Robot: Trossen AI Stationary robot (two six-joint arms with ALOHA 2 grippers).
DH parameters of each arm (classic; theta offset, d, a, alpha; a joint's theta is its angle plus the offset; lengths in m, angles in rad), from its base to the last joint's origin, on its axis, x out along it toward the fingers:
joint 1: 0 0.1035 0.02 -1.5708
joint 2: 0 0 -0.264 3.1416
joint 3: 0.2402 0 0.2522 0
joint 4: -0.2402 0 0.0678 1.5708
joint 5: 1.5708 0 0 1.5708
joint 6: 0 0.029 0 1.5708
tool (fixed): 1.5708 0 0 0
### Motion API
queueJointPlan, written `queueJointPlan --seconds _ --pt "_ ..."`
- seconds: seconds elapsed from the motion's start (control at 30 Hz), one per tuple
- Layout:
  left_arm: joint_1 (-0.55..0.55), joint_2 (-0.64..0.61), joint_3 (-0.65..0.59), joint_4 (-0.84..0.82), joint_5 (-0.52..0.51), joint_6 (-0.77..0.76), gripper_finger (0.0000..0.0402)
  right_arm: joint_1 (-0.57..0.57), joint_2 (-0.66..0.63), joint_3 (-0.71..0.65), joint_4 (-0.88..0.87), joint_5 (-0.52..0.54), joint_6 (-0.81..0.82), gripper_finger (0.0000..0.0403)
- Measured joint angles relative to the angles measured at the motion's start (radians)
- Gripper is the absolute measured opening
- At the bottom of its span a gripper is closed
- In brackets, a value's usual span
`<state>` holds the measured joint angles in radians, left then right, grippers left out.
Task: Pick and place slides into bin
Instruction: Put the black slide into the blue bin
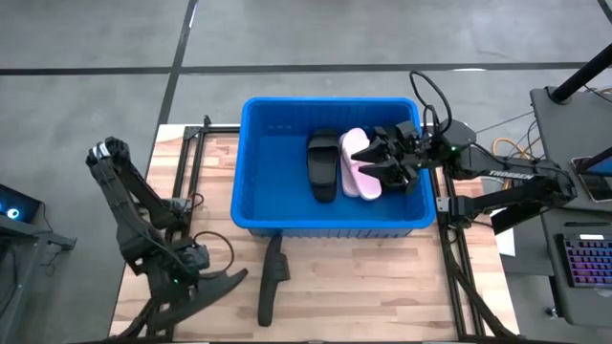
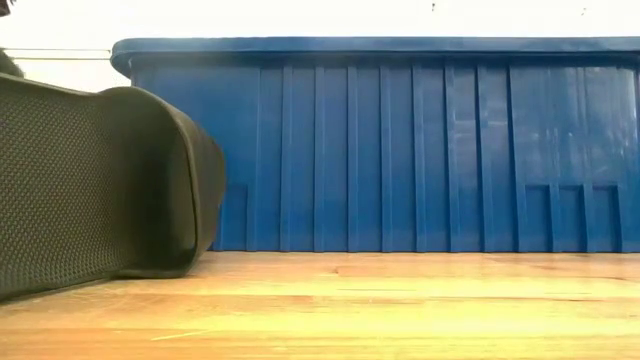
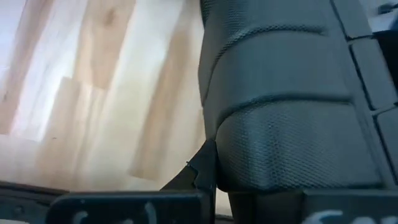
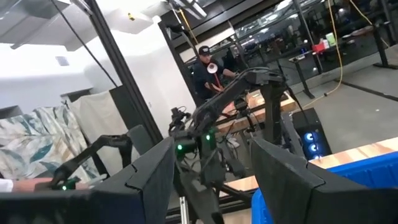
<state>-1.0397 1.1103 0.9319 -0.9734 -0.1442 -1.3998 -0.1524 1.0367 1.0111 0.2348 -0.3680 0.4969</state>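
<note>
High view: black and pink slides inside blue bin.

Lighting even and bright from overhead; soft shadows only, inside the bin and under the black slide on the table. Low view: background above the bin rim blown out white; slide nearest the lens soft. Left wrist view blurred on the table. Right wrist view: near fingers dark, ceiling lights glaring.
</note>
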Motion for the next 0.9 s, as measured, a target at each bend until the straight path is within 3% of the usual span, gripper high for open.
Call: queueJointPlan --seconds 0.13,0.27,0.53,0.67,0.9 --pt "0.001 -0.005 0.089 -0.010 -0.041 0.015 0.0001 0.000 0.000 0.000 0.000 -0.002 0.000 0.0201" --pt "0.000 -0.003 0.195 -0.007 -0.155 0.075 0.0001 0.000 0.000 0.000 0.000 -0.002 0.000 0.0201" --pt "0.005 -0.003 0.396 -0.004 -0.580 0.326 0.0001 0.000 0.000 0.000 0.000 -0.001 -0.001 0.0201" --pt "0.044 -0.002 0.472 -0.002 -0.733 0.490 0.0001 0.000 0.000 0.000 0.000 0.004 0.009 0.0201" --pt "0.191 0.027 0.546 -0.009 -0.765 0.780 0.0001 0.034 0.006 0.000 0.001 0.106 -0.003 0.0201"
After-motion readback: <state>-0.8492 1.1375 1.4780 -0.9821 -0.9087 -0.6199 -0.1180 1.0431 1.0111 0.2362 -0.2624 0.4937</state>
